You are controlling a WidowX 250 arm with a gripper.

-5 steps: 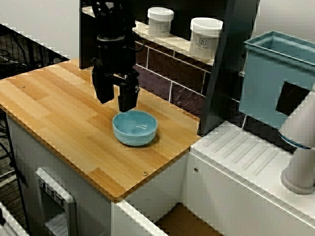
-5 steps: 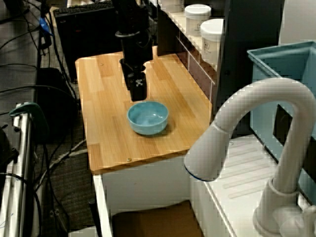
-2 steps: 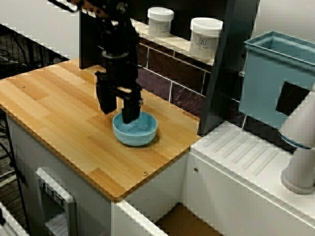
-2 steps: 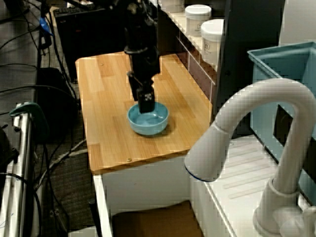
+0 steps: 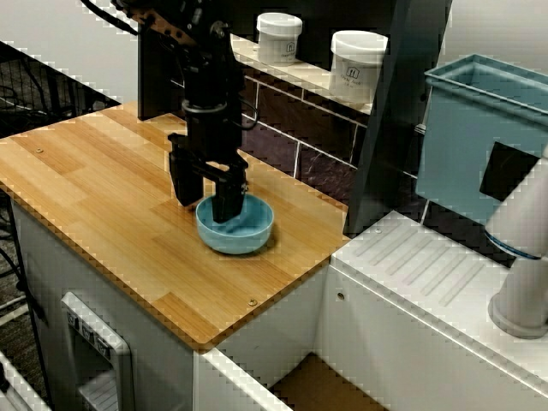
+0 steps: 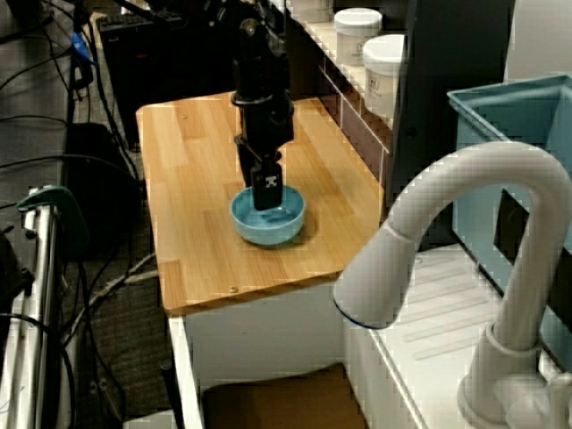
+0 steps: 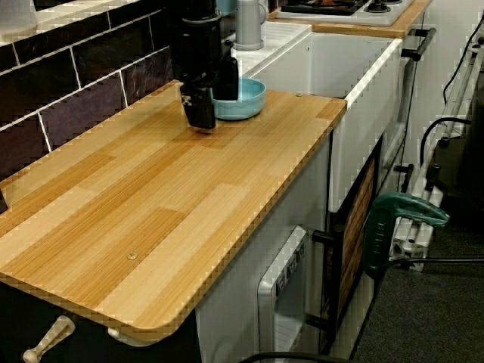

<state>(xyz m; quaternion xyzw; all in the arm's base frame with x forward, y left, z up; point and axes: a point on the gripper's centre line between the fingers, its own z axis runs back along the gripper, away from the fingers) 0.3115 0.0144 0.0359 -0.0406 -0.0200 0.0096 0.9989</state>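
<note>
A light blue bowl (image 5: 247,228) (image 6: 279,227) (image 7: 250,99) stands near the right end of a wooden countertop (image 5: 94,184). My black gripper (image 5: 205,199) is open and low over the bowl's left rim. One finger reaches inside the bowl and the other (image 5: 184,184) hangs just outside it, close to the wood. The view from the faucet side shows the gripper (image 6: 259,190) dipping into the bowl's near-wall side. In the view along the counter the gripper (image 7: 214,100) straddles the rim, with the outer finger (image 7: 200,115) almost on the countertop. Nothing is held.
Two white lidded jars (image 5: 279,37) (image 5: 357,65) stand on a shelf above the dark tiled wall behind the bowl. To the right are a white ribbed drainboard (image 5: 428,274), a teal bin (image 5: 479,137) and a white faucet (image 6: 447,259). The countertop edge drops off in front.
The gripper has come down and slightly right from above the bowl's back-left rim, so its fingers now straddle the rim. It stayed open. The bowl has not moved.
</note>
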